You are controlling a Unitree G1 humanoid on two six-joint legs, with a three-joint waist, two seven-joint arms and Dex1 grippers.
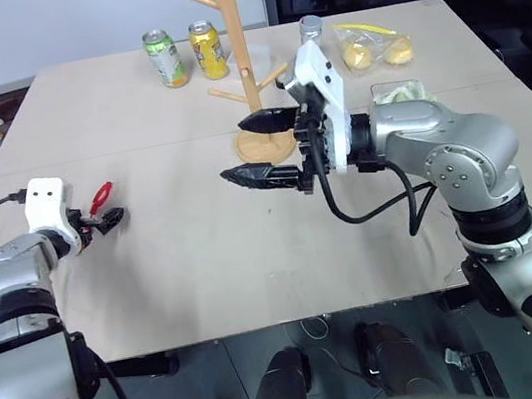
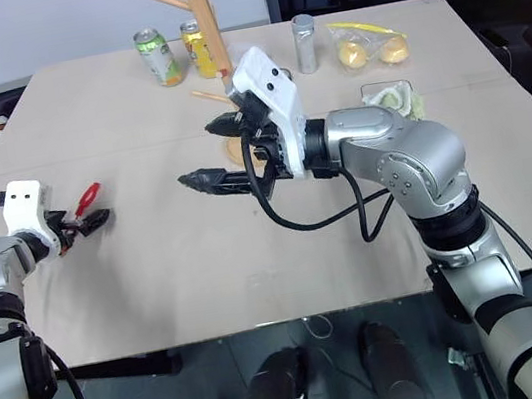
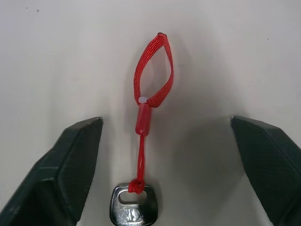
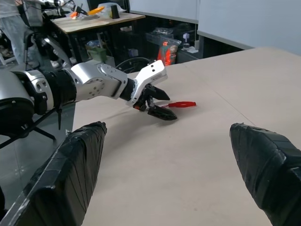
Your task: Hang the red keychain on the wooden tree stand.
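Observation:
The red keychain (image 3: 153,75) lies flat on the table at the left, a woven red loop on a thin cord with a silver key (image 3: 134,209) on its end. My left gripper (image 1: 104,219) is low over it and open. Its fingers (image 3: 70,165) stand on either side of the cord without touching it. The wooden tree stand (image 1: 235,42) rises at the back middle on a round disc base (image 1: 260,147). My right gripper (image 1: 258,148) hovers open in front of that base, pointing left, with nothing between its fingers.
Two drink cans (image 1: 166,57) (image 1: 208,49) stand behind the stand, a silver can (image 2: 305,43) to its right. A bag of yellow items (image 1: 374,49) and a small pale dish (image 1: 399,92) sit at the back right. The table's left edge is close to my left arm.

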